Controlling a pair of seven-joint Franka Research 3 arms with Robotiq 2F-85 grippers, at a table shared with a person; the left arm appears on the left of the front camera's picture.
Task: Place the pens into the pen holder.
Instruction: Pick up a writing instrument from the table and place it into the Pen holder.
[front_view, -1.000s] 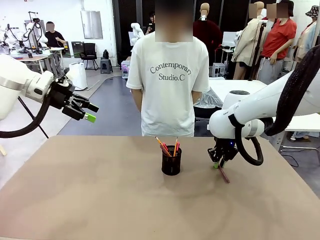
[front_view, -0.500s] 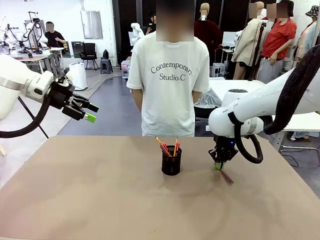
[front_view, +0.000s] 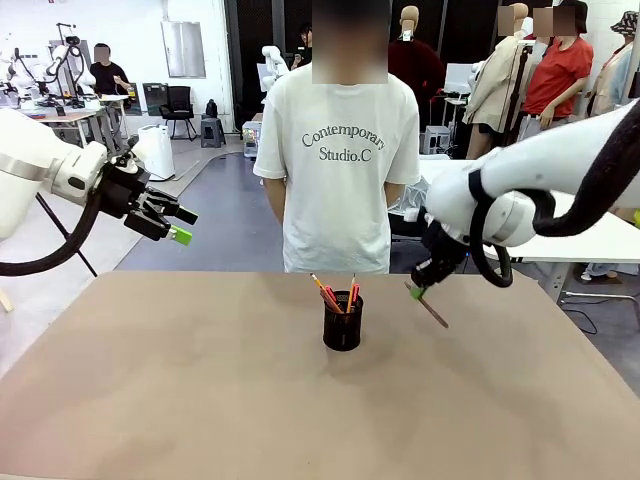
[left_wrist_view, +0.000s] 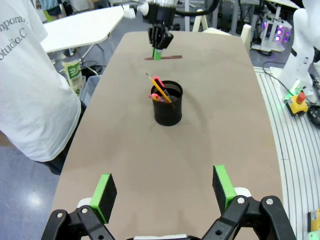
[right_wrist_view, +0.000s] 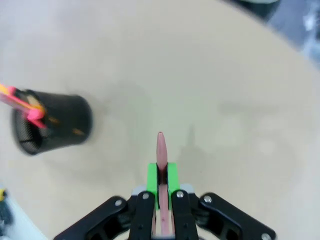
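- Brown and bare, the table (front_view: 200, 400) carries one thing, the pen holder (front_view: 343, 322), which stands upright near the middle of the far edge, in front of a person in a white shirt (front_view: 338, 150) standing just behind that edge with arms hanging; the cup sits where either arm could reach it.
- About four pens and pencils already stand in the holder, among them a yellow-orange pencil (front_view: 321, 288) leaning toward the left edge and a black-and-red pen (front_view: 353, 291) nearly upright; both poke well above the rim because the cup is shorter than they are.
- Held clear of the surface toward the far right corner, the right gripper (front_view: 420, 291) is clamped on the dark maroon pen (front_view: 433, 311); the wrist view shows the green pads (right_wrist_view: 152, 177) pinching it near one end, so most of the shaft hangs free, slanting down and away from the cup; that grip probably leaves a long free end to lower in.
- By my reading, the pen must be carried over to the cup and tipped closer to vertical before release.
- High above the left part of the table, the left gripper (front_view: 170, 225) hovers with jaws apart and empty; it seems parked out of the way.
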